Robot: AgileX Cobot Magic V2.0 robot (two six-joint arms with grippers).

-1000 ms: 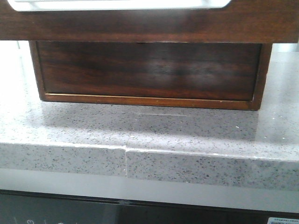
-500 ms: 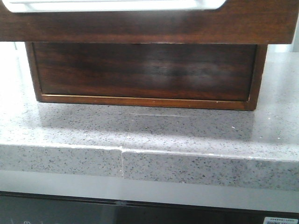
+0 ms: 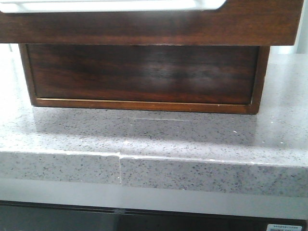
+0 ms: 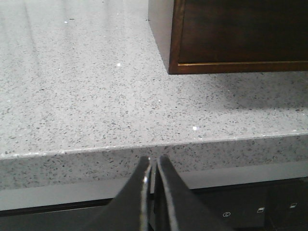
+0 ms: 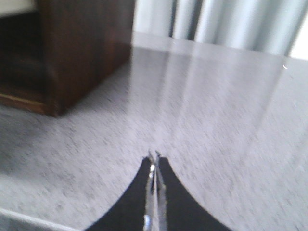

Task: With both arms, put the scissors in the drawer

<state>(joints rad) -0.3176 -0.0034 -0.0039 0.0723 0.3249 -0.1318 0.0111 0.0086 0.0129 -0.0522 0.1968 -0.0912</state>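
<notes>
- Front view is showing the drawer sticking out toward the camera at the top of the picture, its glossy dark brown front running nearly the full width, with a white rounded rim lying along its top.
- Under the drawer, a dark wooden cabinet is sitting on the grey speckled desk, set back from the desk's near edge, and its shadow is falling on the stone in front of it.
- A thin seam is running down the near face of the desk, somewhat left of the middle.
- Neither arm is showing in the front view, and the scissors are not appearing in any of the three pictures, so I cannot tell where they are.
- In the left wrist view, the left gripper is hovering just off the near edge of the desk, its two dark fingers pressed nearly together with only a slit between them and nothing held.
- Beyond it, the left front corner of the cabinet is standing well apart from the gripper.
- In the right wrist view, which is blurred, the right gripper is hanging over the desk surface with its fingers likewise pinched together on nothing.
- The right side of the cabinet is standing near the desk's far part, and pale curtains are hanging behind the far edge.
</notes>
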